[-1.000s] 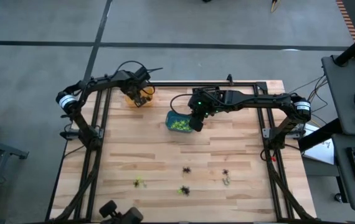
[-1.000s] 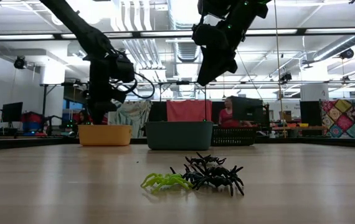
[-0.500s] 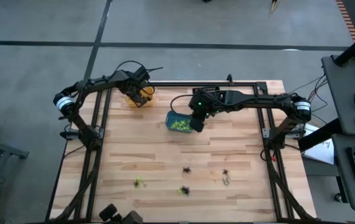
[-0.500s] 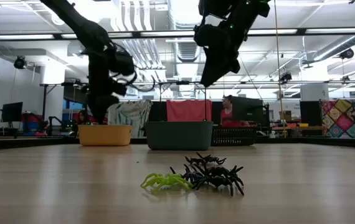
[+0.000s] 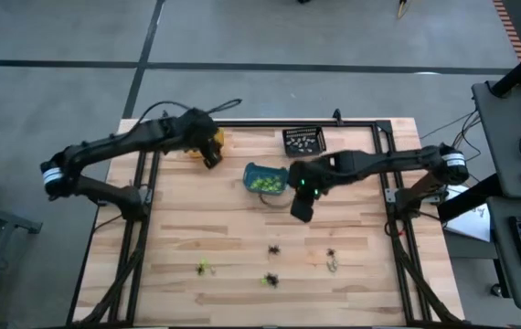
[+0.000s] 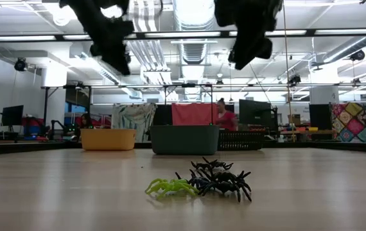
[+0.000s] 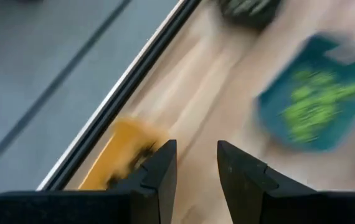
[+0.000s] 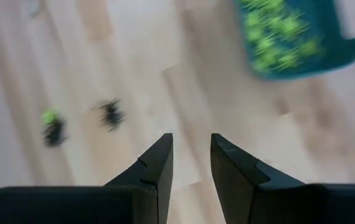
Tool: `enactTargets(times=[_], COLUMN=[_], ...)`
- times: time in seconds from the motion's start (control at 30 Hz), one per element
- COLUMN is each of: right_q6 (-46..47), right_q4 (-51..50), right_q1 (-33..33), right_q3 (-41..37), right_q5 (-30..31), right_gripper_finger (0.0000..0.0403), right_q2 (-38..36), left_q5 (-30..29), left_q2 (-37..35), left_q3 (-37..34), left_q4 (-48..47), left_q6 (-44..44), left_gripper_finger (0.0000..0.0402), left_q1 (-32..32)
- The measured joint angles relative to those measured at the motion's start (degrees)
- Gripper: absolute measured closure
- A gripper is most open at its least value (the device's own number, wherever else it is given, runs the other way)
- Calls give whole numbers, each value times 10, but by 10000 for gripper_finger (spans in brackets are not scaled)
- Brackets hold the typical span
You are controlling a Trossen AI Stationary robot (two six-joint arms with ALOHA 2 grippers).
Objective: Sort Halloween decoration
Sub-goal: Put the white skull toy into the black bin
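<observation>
Sort partly done. Teal bin (image 5: 262, 179) loaded with green spiders (image 5: 261, 184); light items seen in black bin (image 5: 303, 141); orange bin (image 5: 207, 143) contents hidden by arm.

Left on tabletop (image 5: 196, 228): green spider (image 5: 205, 268), black/green pair (image 5: 270, 280), black spider (image 5: 273, 249), pair near right edge (image 5: 332, 260).

Left gripper (image 5: 210, 159) beside orange bin, fingers (image 7: 160, 169) narrowly parted, nothing held. Right gripper (image 5: 302, 208) just below teal bin, fingers (image 8: 157, 165) narrowly parted, empty. Remaining pieces judged few.

High view looks straight down; low view level (both show teal bin (image 5: 262, 179)).
</observation>
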Motion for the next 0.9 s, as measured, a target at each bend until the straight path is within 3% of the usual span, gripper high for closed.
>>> enactTargets(times=[0.2, 0.47, 0.63, 0.9], right_q6=[118, 249, 299, 454], right_q4=[-1, -2, -2, -2], right_q1=[82, 165, 209, 257], right_q3=[-2, -6, -19, -47], right_q5=[-3, -1, -1, 0], right_gripper_finger=[307, 307, 307, 307], right_q2=[2, 4, 5, 5], left_q5=[0, -1, 0, -1], left_q2=[-61, -70, -48, -23], left_q3=[-41, -77, -79, -79], left_q4=[104, 209, 237, 255], left_q6=[-14, 3, 8, 24], left_gripper_finger=[304, 304, 304, 304], left_q1=[-135, -269, -310, -316])
